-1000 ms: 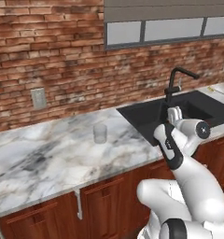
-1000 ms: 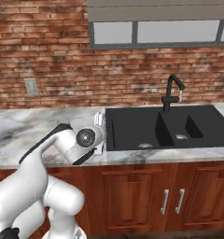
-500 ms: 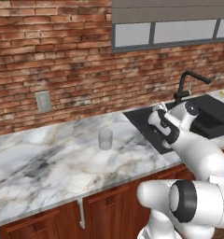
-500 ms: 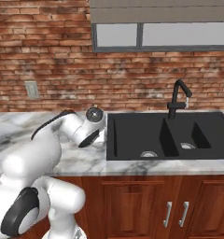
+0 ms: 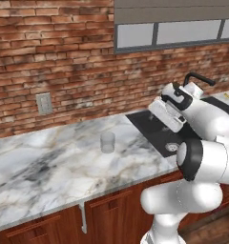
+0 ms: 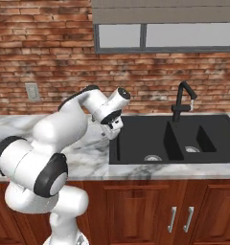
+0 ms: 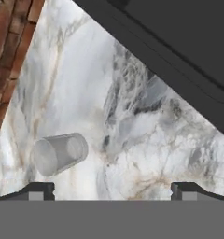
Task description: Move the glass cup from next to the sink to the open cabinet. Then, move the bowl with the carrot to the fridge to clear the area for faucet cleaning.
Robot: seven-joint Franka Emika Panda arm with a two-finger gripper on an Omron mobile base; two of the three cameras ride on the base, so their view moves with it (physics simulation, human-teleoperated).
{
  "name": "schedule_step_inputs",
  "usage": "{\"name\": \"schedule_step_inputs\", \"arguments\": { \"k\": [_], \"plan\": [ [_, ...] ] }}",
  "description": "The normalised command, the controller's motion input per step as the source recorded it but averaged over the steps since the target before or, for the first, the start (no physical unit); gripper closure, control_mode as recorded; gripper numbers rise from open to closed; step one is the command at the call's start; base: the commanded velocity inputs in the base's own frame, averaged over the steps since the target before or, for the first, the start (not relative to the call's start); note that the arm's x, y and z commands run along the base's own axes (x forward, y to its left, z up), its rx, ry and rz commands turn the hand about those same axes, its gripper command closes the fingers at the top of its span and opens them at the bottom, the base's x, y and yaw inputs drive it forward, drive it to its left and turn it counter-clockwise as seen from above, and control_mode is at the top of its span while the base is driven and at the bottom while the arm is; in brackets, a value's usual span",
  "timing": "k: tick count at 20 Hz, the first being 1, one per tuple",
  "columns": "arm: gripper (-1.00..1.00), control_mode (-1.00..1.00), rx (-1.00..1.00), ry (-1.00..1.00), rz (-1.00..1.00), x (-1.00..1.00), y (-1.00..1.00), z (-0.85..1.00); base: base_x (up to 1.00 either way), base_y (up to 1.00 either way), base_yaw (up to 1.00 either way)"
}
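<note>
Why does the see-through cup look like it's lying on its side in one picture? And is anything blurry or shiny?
In the hand view the small clear grey-tinted glass cup only seems tipped because that camera rolls with the hand; in the left base view it stands upright on the white marble counter. The hand view is soft and blocky; both base views look sharper. No glare on the matte black sink in the right base view.

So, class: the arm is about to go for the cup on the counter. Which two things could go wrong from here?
1. The cup sits off to one side of the open tool, not between its fingers, so closing now would likely miss or tip it.
2. The cup is clear and small, and stands near the sink; a nudge might roll it in.
</note>
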Motion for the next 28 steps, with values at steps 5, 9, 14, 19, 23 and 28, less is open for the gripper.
{"name": "schedule_step_inputs", "arguments": {
  "k": [5,9,14,19,23,28],
  "plan": [
    [-1.0,-1.0,-0.35,-0.06,0.46,-0.04,0.91,-0.08,0.0,0.0,0.0],
    [-1.0,-1.0,-0.41,-0.14,0.18,-0.1,1.0,-0.02,0.0,0.0,0.0],
    [-1.0,-1.0,-0.06,-0.06,0.14,-0.67,0.77,-0.38,0.0,0.0,0.0],
    [-1.0,-1.0,-0.01,-0.02,0.0,0.05,0.33,-0.01,0.0,0.0,0.0],
    [-1.0,-1.0,-0.09,-0.01,-0.01,0.36,0.41,0.02,0.0,0.0,0.0],
    [-1.0,-1.0,-0.18,-0.05,0.0,0.5,0.26,-0.01,0.0,0.0,0.0]
  ]
}}
